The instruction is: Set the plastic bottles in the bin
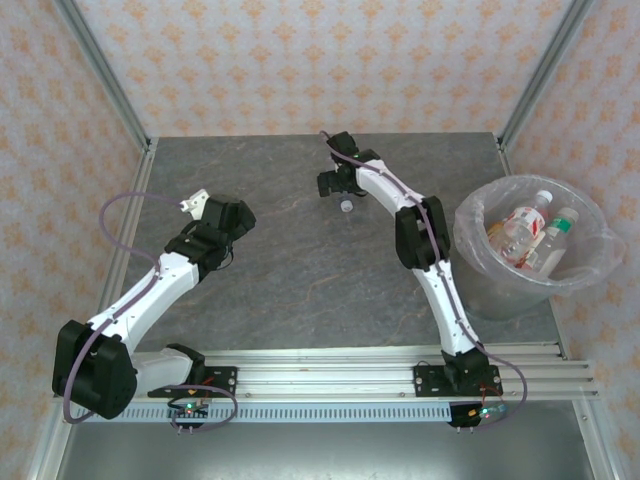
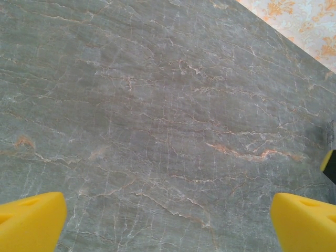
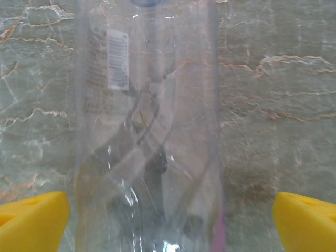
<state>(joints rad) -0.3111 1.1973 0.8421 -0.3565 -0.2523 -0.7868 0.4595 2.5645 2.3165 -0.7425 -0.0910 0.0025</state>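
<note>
Quick look at the rig rn: the right pincer (image 3: 168,223) is spread wide apart, w/ a clear bottle (image 3: 147,131) sitting in the gap btwn its yellow pads (image 3: 31,220). Neither pad touches it and there's bare worktop (image 3: 273,105) on both sides, so it's not clamped on anything. The bottle is see-through, w/ a white barcode sticker (image 3: 118,58) near the upper left, and it runs straight up the wrist cam view. On the top cam the right arm is stretched out to the far middle of the worktop, and a pale cap (image 1: 346,206) pokes out right by the pincer.

The left pincer (image 2: 168,223) is spread wide too, w/ nothing btwn its pads, just grey marble-look surface under it. On the top cam that arm is bent over the left side, well apart from the clear bottle.

The bin (image 1: 495,295) stands at the right edge of the worktop, beside the right arm's elbow. It has a few bottles inside, e.g. a white-capped bottle (image 1: 520,218) w/ a red/white label and a green-capped bottle (image 1: 558,232) next to it.
</note>
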